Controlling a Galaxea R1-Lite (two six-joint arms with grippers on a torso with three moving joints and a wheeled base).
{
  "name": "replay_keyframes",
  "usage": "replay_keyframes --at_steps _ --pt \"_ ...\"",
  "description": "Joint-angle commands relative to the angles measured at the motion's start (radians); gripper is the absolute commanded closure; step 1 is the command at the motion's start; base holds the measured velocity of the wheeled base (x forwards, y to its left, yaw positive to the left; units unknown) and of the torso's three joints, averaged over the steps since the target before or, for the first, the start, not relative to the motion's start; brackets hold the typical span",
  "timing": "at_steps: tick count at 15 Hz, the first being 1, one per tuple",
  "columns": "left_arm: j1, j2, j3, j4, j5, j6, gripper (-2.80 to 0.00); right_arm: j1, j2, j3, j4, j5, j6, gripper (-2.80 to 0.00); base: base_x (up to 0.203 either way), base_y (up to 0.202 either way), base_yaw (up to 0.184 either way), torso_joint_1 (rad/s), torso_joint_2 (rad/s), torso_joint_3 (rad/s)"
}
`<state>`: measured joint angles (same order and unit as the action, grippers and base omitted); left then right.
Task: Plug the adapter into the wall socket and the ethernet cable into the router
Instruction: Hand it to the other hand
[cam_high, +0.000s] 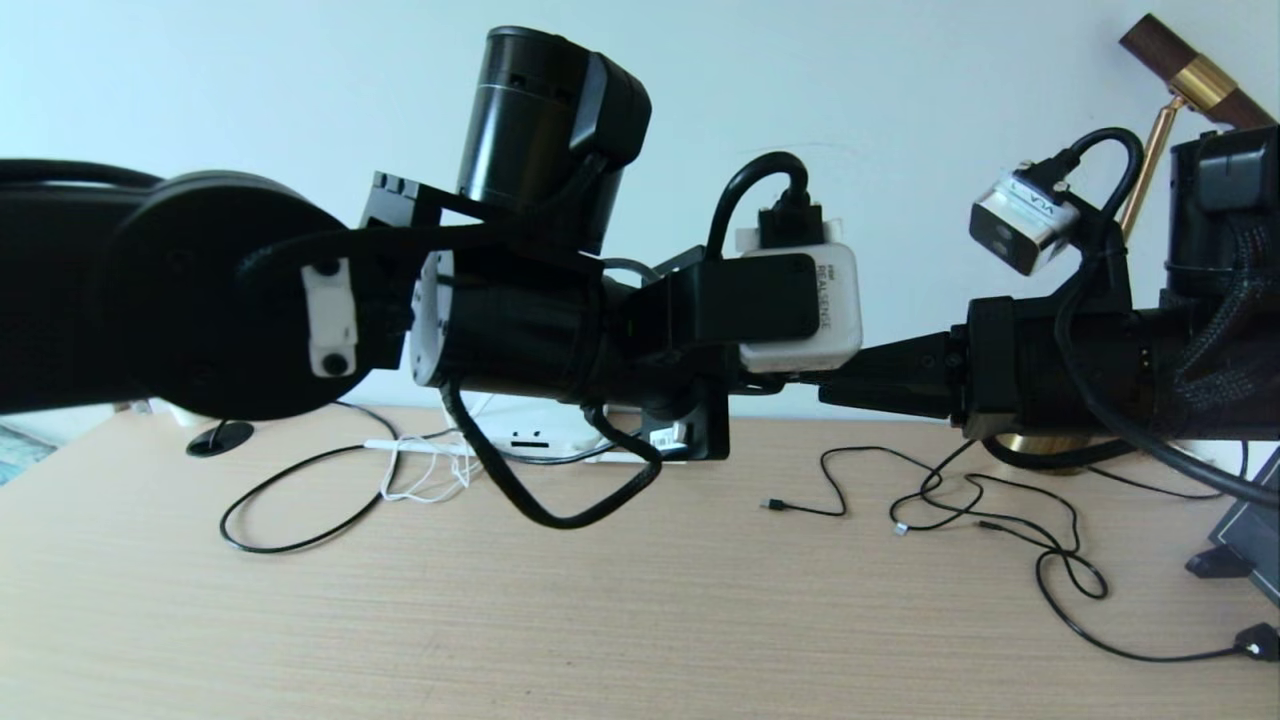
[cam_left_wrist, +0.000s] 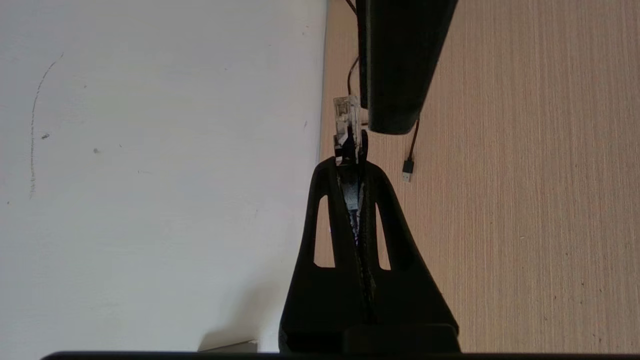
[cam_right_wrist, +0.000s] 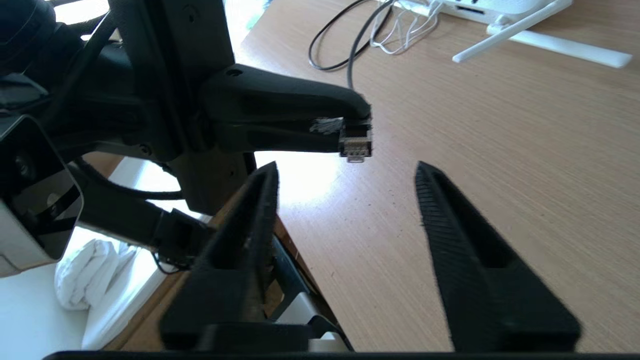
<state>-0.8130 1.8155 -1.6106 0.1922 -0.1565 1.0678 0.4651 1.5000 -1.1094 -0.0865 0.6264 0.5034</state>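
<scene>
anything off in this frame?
Mostly the clutter: thin black cables sprawl tangled across the table. The left gripper holds the ethernet cable by its plug in mid-air, facing the open right gripper. No damage visible.

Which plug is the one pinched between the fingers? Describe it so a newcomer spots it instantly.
Above the wooden desk, find the left gripper, shut. The ethernet cable plug pokes from its tips, just before the right gripper. Unlike the small connectors lying on the desk, it is held aloft, blocky with a clear tip.
</scene>
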Motion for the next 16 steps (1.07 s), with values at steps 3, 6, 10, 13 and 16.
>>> replay_keyframes --at_steps 3,6,10,13,16 --pt "0.0 -0.002 0.003 0.001 -0.011 0.008 0.0 0.021 0.009 -0.003 -0.001 0.019 0.004 0.0 0.0 0.0 0.0 0.0 0.0 0.0" --pt "-0.001 -0.005 0.018 -0.004 -0.02 0.008 0.0 0.023 0.013 -0.003 -0.001 0.019 0.006 0.0 0.0 0.0 0.0 0.0 0.0 0.0" --pt "0.0 -0.007 0.031 -0.019 -0.02 0.008 0.0 0.023 0.013 0.003 0.0 0.018 0.006 0.0 0.0 0.0 0.0 0.0 0.0 0.0" --pt "0.0 -0.005 0.031 -0.019 -0.02 0.009 0.0 0.023 0.006 0.031 -0.001 0.016 -0.006 0.0 0.0 0.0 0.0 0.0 0.0 0.0" --pt "0.0 -0.008 0.035 -0.018 -0.02 0.009 0.0 0.023 0.006 0.033 -0.003 0.013 0.003 -2.8 0.0 0.0 0.0 0.0 0.0 0.0"
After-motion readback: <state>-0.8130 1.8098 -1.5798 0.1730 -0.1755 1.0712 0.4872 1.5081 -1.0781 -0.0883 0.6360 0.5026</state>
